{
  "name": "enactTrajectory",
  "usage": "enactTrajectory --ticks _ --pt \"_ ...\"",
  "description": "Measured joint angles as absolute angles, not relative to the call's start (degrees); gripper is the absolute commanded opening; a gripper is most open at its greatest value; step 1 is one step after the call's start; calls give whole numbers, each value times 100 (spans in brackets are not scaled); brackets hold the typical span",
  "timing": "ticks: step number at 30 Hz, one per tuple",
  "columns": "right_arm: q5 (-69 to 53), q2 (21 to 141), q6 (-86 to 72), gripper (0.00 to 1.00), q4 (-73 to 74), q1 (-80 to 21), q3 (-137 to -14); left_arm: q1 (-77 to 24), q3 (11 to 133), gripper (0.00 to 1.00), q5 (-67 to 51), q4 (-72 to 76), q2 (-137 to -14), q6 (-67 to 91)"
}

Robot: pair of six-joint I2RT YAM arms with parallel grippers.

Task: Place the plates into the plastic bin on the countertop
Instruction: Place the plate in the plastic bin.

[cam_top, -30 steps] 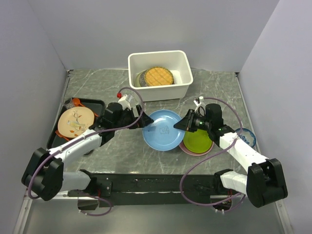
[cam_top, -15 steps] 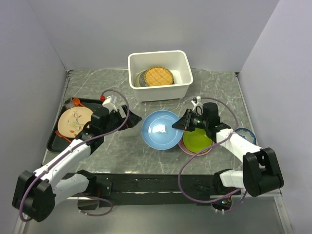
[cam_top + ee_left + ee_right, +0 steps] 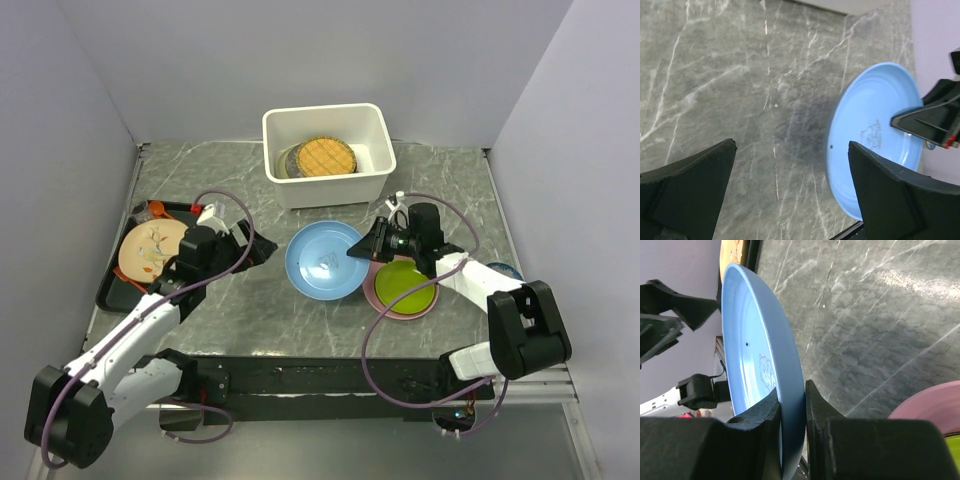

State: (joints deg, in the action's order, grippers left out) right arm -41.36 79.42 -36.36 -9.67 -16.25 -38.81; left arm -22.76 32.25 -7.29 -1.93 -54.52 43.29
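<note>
plate (image 3: 325, 262) rim sits pinched in right gripper (image 3: 360, 251), tilted, likely for carrying to twelve-o'clock plastic bin (image 3: 330, 188); left gripper (image 3: 258, 243) wide, empty.

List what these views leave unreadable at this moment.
- Top view: the yellow woven disc covers the plates beneath it in the plastic bin; their number is hidden.
- Top view: the lime green plate covers most of the pink plate.
- Top view: the right arm hides most of the small bowl.
- Left wrist view: the print on the blue plate is too small to identify.
</note>
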Motion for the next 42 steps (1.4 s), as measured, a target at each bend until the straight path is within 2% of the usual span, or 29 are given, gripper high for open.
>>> enactTrajectory --ticks 10,22,42 --pt "-4088 7564 -3675 0 -875 -1625 -4053 -2268 3225 99 -880 110 -6230 4390" --pt "-3664 7555 -3577 0 -333 -1625 -5085 -2231 3227 99 -878 235 -6414 4394" --pt "-3566 9712 -3684 0 -86 -1610 -7837 -2204 3269 99 -467 -456 -5815 4095"
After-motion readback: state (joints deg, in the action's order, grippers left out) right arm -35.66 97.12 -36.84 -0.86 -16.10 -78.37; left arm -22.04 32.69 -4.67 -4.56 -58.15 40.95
